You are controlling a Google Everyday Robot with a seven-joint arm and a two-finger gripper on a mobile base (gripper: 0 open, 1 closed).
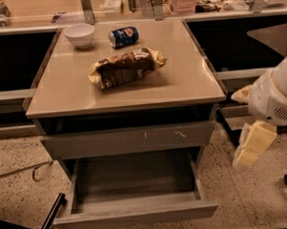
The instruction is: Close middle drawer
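Firstly, at the counter's rear left corner stands a white bowl. Just beside it, along the rear edge, a blue can lies on its side; its marking reads as Pepsi. Near the counter's middle lies a brown and yellow snack bag, its print too blurred to read. Below the front edge sits a shut grey drawer front with pale scratch marks. Beneath that, the middle drawer stands pulled well out past the front edge, grey tray interior exposed, front plain and unmarked. Off the counter's right edge, above the counter's height and clear of the drawers, hangs the gripper. It is open.
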